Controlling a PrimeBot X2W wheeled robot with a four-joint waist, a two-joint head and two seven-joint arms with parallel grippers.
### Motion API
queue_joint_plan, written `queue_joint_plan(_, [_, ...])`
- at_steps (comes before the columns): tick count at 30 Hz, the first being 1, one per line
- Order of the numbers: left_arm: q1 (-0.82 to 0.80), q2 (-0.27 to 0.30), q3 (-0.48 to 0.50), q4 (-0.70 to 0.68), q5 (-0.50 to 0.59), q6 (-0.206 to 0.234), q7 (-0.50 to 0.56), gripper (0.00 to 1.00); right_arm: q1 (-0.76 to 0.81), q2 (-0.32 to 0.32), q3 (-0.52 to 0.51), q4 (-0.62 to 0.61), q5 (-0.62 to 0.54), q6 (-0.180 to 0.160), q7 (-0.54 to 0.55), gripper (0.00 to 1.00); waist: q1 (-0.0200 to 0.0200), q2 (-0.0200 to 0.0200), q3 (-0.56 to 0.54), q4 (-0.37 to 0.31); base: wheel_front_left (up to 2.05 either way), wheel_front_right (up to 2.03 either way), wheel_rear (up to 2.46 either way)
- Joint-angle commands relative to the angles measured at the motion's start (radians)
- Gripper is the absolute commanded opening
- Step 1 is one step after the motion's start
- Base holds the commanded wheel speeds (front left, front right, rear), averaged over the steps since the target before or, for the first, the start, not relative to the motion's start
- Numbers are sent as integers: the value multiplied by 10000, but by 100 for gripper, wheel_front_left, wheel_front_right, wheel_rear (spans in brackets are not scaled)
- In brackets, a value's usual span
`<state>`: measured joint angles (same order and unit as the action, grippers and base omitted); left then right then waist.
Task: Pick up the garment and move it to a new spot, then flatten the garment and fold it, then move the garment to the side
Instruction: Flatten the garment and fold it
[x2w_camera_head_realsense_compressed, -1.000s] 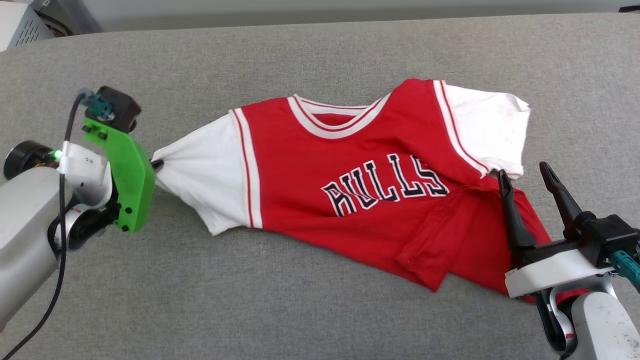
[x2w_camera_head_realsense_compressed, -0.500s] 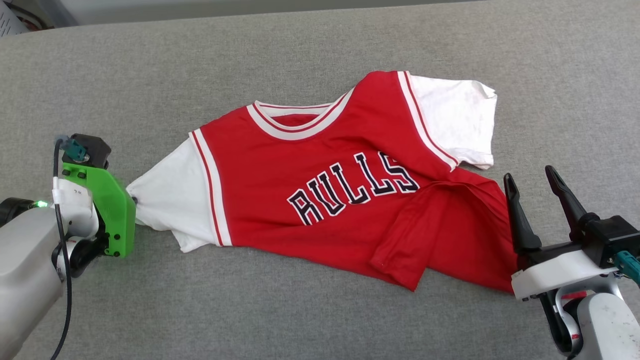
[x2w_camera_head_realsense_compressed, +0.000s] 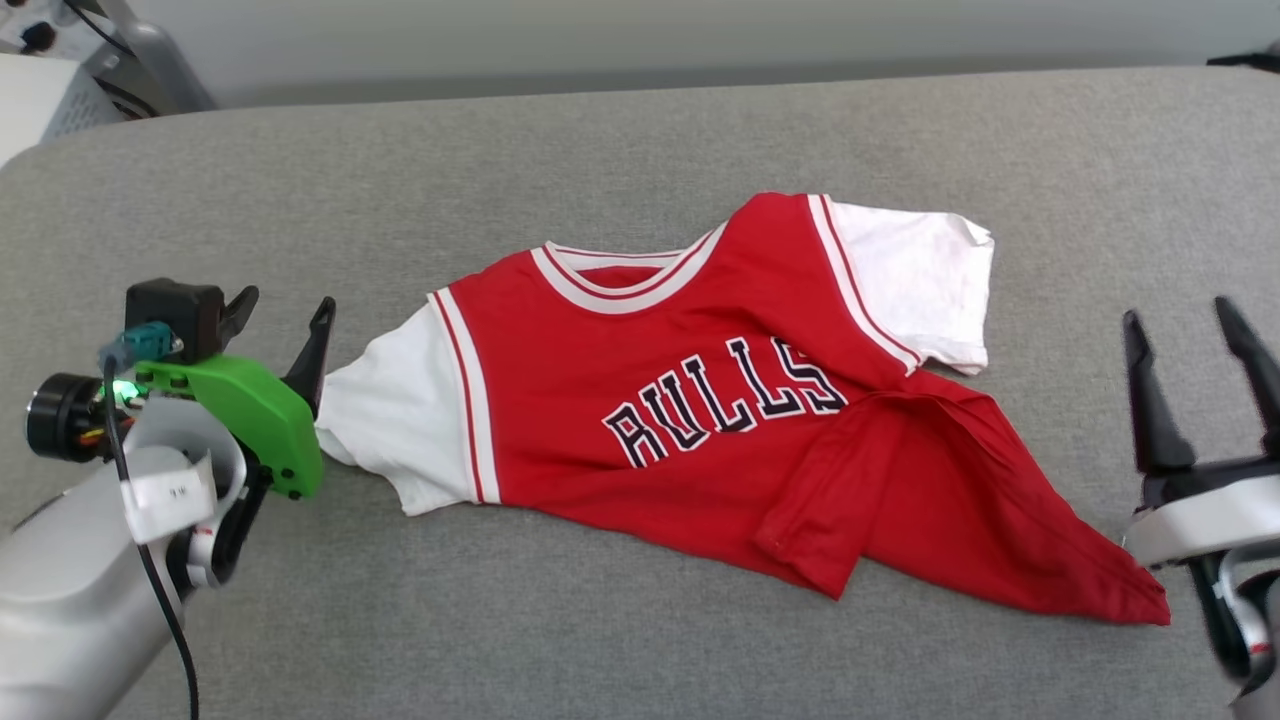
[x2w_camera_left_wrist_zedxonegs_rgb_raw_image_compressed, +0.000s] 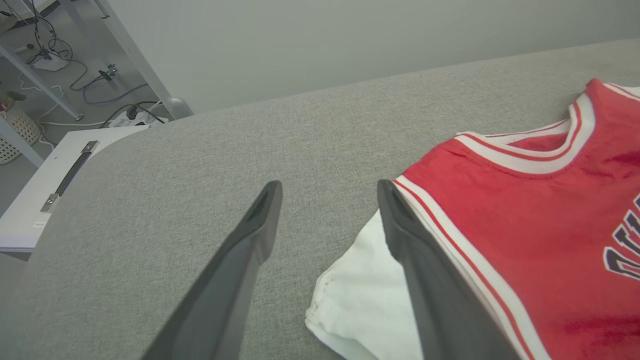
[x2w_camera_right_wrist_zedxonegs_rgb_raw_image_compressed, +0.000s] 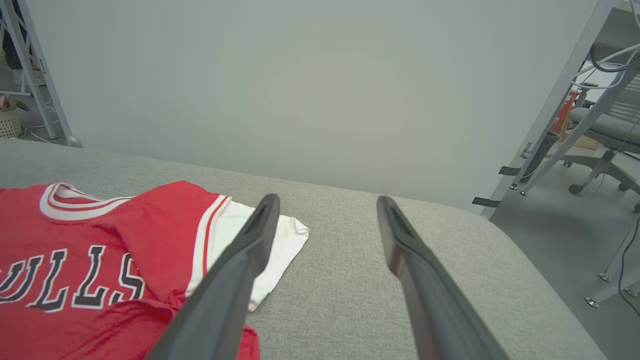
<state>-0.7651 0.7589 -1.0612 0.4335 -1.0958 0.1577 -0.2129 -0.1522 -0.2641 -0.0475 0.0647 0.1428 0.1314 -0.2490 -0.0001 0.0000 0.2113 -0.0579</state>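
**Left gripper stands open, holding nothing**

We see the left gripper's two long dark fingers spread wide in the left wrist view, with grey cloth and part of a white sleeve showing between them. The garment is a red jersey-style T-shirt with white short sleeves, a red-and-white striped collar and black-and-white letters across the chest. It lies front-up in the middle of the head view on a grey fabric-covered surface. Its lower part is folded over itself at the lower right and runs out to a red point near the frame's lower right corner.

One white sleeve points to the left of the frame, and its end is just beside the left gripper. We cannot tell whether a finger touches it. The other white sleeve lies at the upper right.

A green bracket sits on the left wrist. At the right edge, the right gripper has its dark fingers parted and empty, above the garment's red point.

Farther out we see a pale wall, a white cabinet top with a metal handle, and an office chair.
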Motion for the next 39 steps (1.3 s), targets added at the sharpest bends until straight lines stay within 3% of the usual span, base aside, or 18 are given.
queue_joint_plan(1, [329,85,114,-289,127,284,-187,100,-292,-127,-96,-216,-123,-7,98,100,1,0,-270,252,0,0,0])
queue_joint_plan(6, [1314,81,1279,-1958,813,1780,-477,100,-1464,-988,-278,-590,310,-7,1056,100,1,0,-316,500,0,0,0])
queue_joint_plan(9, [2159,-285,2452,-2958,1730,2491,-483,100,-2171,-1666,-76,-538,765,-7,2024,100,1,0,-214,692,0,0,0])
queue_joint_plan(15, [3988,-1157,4387,-4249,3658,3146,-486,100,-3562,-3042,914,279,2643,-7,4476,100,1,0,131,1102,0,0,0])
queue_joint_plan(21, [5070,-2131,5719,-5025,5179,2986,-487,100,-4821,-4233,2061,1241,4596,-7,7125,100,1,0,805,1510,0,0,0])
queue_joint_plan(28, [5407,-3241,6731,-5293,6322,2198,-487,100,-6138,-4777,3310,2155,6188,-7,10333,100,1,0,1828,1837,0,0,0])
queue_joint_plan(33, [5234,-3904,7292,-5149,6910,1528,-488,100,-6913,-4743,3960,2669,6121,-7,11148,100,1,0,2434,2008,0,0,0])
queue_joint_plan(39, [5105,-4543,7873,-5046,7527,916,-488,100,-7284,-4533,4457,3600,5891,-7,10987,100,1,0,2910,2187,0,0,0])
